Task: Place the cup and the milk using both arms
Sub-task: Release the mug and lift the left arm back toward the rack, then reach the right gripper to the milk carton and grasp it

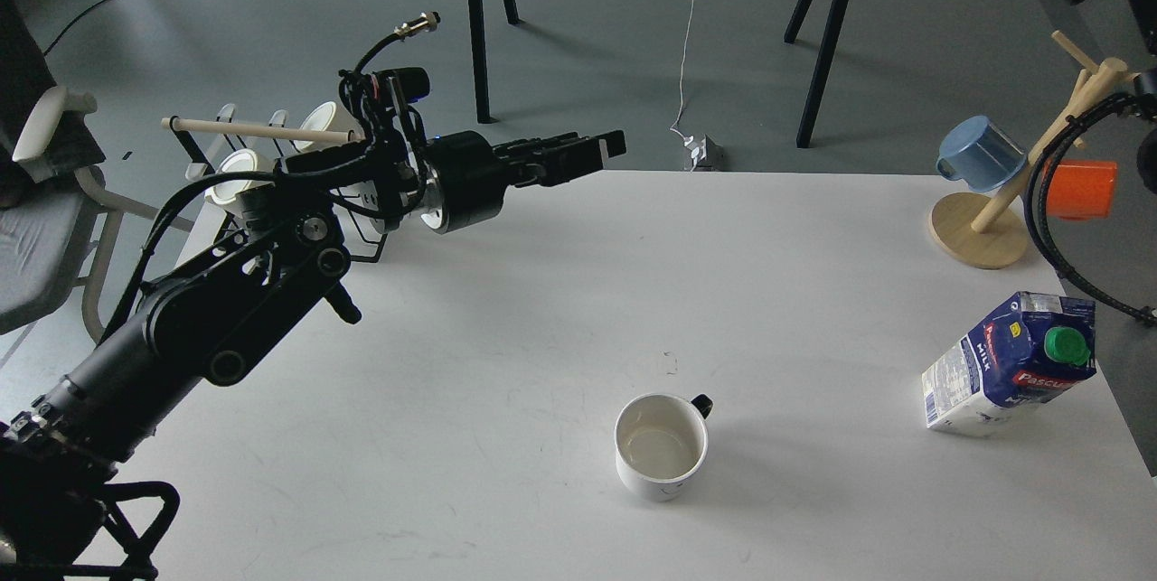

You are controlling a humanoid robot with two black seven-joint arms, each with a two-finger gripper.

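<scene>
Cup (pixel 661 447): round white ceramic, cream inside, small black handle, near table (pixel 506 364) front | milk (pixel 1011 364): boxy blue-white carton, green cap, right edge | my left pincer (pixel 604 147): above far edge, empty (fingers indistinct, cannot tell) | right pincer: partly seen, top right corner

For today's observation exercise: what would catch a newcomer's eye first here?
The big black left arm reaching in from the left, its hand hanging over the white table's far edge. Next, the white cup alone near the front, and the blue milk carton at the right edge.
</scene>
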